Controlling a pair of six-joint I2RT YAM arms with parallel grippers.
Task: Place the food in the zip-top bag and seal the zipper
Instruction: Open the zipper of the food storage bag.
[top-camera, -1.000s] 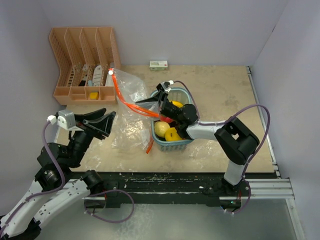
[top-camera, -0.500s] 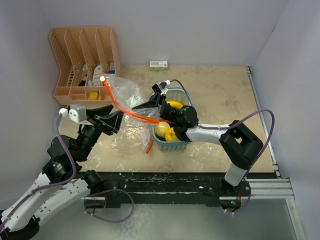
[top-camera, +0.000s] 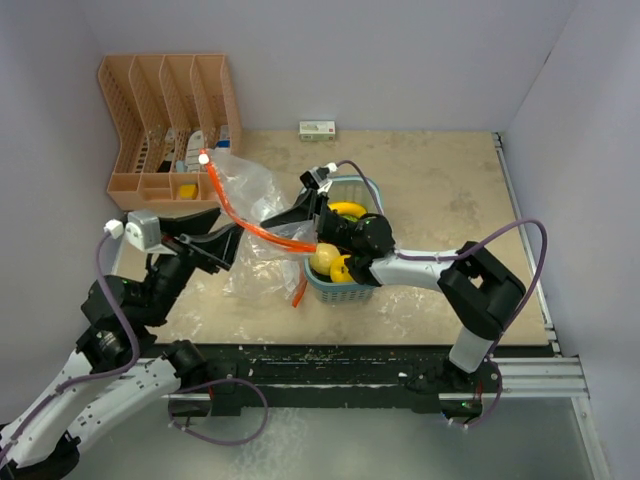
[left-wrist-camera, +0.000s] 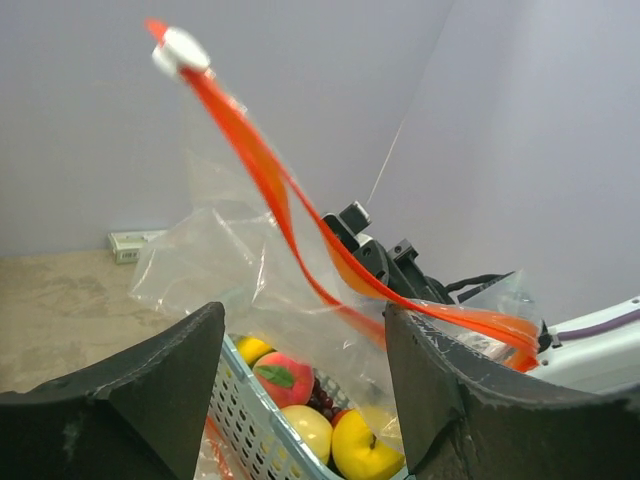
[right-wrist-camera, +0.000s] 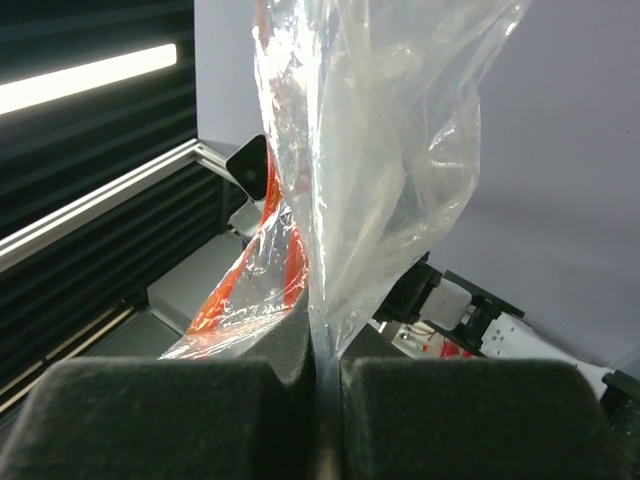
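The clear zip-top bag (top-camera: 248, 200) hangs lifted beside the light blue basket (top-camera: 345, 288). Its orange-red zipper (top-camera: 232, 207) runs from a white slider (top-camera: 204, 157) down to my right gripper (top-camera: 300, 213), which is shut on the bag's edge over the basket's left rim. In the right wrist view the gripper (right-wrist-camera: 325, 370) pinches the bag film (right-wrist-camera: 390, 150). My left gripper (top-camera: 226, 233) is open and empty, just left of the bag. In the left wrist view (left-wrist-camera: 305, 330) it faces the bag (left-wrist-camera: 200, 250), with a peach (left-wrist-camera: 283, 378), grapes (left-wrist-camera: 322, 403) and yellow fruit (left-wrist-camera: 365, 445) in the basket behind.
An orange file organizer (top-camera: 170, 120) stands at the back left. A small white-green box (top-camera: 317, 129) lies by the back wall. Walls close in the table on three sides.
My right gripper has drawn the bag's mouth up and left, so the slider end swung left. My left gripper rose and came closer to the bag, still open.
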